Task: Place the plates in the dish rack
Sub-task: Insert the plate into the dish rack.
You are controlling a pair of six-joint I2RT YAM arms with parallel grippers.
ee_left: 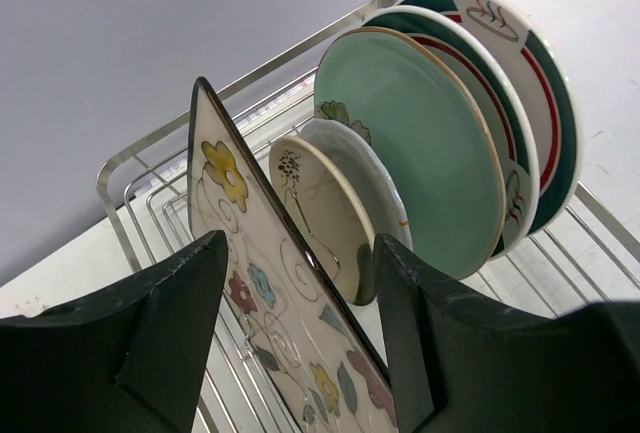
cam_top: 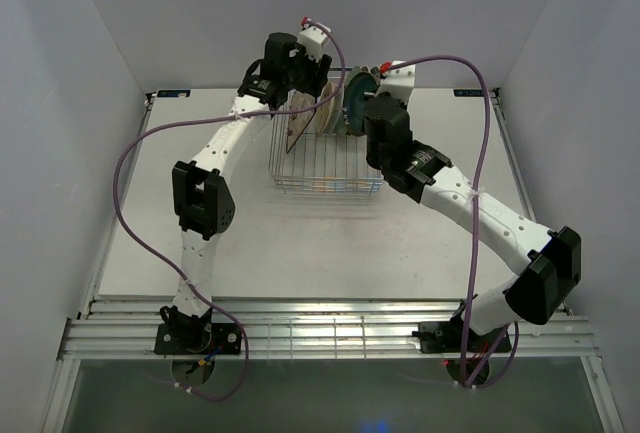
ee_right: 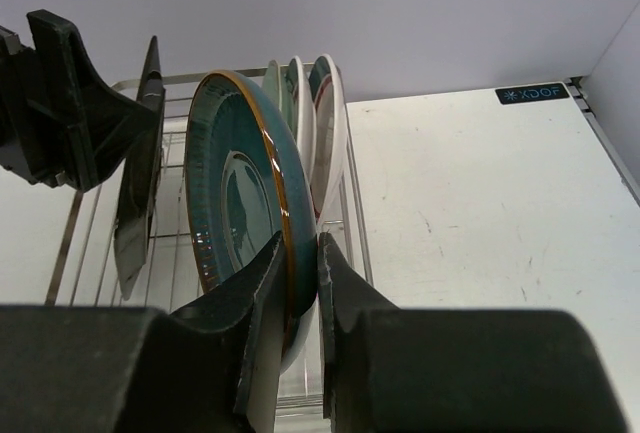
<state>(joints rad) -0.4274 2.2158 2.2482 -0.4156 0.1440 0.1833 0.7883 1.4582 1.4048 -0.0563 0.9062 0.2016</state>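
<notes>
The silver wire dish rack (cam_top: 326, 181) stands mid-table. In the left wrist view it holds two white plates with teal-red rims (ee_left: 545, 83), the large pale green plate (ee_left: 420, 143), a small blue-grey plate (ee_left: 372, 178) and a small cream plate (ee_left: 318, 215), all upright. The square floral plate (ee_left: 270, 303) stands on edge in the rack between the spread fingers of my left gripper (ee_left: 300, 338), which is open and touches nothing I can see. My right gripper (ee_right: 305, 283) is shut on the rim of the small dark teal plate (ee_right: 235, 193), holding it upright over the rack's right part.
The rack's wire rim (ee_right: 352, 203) runs beside the held plate. The left gripper (ee_right: 60, 103) and the square plate's dark edge (ee_right: 135, 203) show at left in the right wrist view. Bare white table (ee_right: 480, 213) lies right of the rack. Walls close the back and sides.
</notes>
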